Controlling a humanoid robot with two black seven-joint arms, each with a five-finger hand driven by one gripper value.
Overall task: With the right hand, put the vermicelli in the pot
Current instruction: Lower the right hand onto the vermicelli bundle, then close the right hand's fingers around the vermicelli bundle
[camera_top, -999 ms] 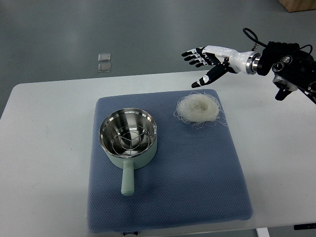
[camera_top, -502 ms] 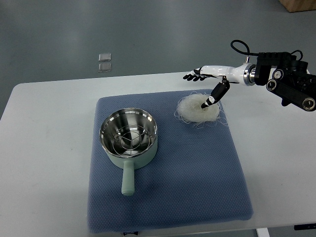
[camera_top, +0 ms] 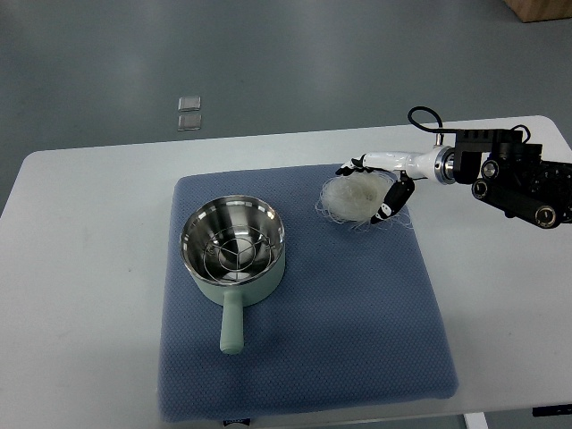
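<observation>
Top view, going left to right: a white table [camera_top: 80, 268] carries a blue textured mat [camera_top: 357, 331] that fills most of its middle. On the left half of the mat sits a pale green pot [camera_top: 234, 253] with a shiny steel inside and a wire steaming rack [camera_top: 231, 252] lying in it; its handle [camera_top: 231, 323] points toward the near edge. To the right and a little farther back lies the vermicelli [camera_top: 353, 197] — a loose white nest with stray strands spreading onto the mat, well apart from the pot. The right hand [camera_top: 377, 183] is down on this nest, its arm [camera_top: 509, 179] coming in from the right edge over the table. Its dark-tipped fingers [camera_top: 351, 167] curl over the far side of the nest while the thumb [camera_top: 390, 202] bends in against the near right side, so the hand cups the vermicelli between them — the nest lies on the mat. Beyond the table, on the grey floor at the far left, lie two small clear square pieces [camera_top: 189, 113]
</observation>
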